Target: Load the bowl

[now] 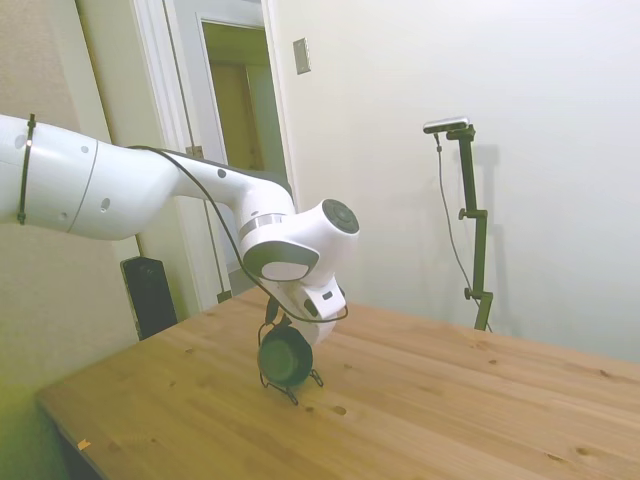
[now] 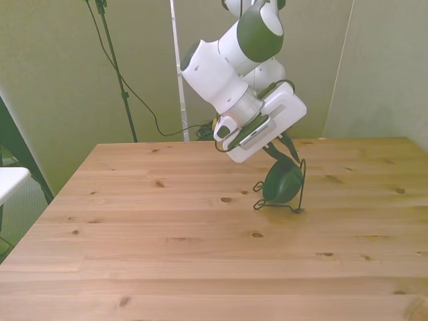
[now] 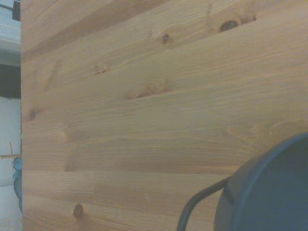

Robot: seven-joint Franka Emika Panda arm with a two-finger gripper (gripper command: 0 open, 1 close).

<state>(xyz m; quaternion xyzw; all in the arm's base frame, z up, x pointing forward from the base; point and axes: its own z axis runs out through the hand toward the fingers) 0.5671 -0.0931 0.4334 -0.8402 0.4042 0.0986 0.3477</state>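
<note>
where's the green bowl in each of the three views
Side view: the bowl stands on edge in the wire rack, lower middle, under the gripper.
Front view: the bowl is right of centre, below the arm's wrist.
Wrist view: only part of it shows at a corner.
Shared landmark: the thin black wire rack holding it.

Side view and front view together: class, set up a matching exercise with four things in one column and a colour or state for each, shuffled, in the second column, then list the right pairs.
Things:
1. bowl
2. wire rack
3. table
4. gripper

Descriptions:
A. pale wood with dark knots
B. thin and black, feet on the tabletop
C. dark green, standing on edge
D. directly above the bowl, at its upper rim, on a white arm

Pairs: 1-C, 2-B, 3-A, 4-D
</note>
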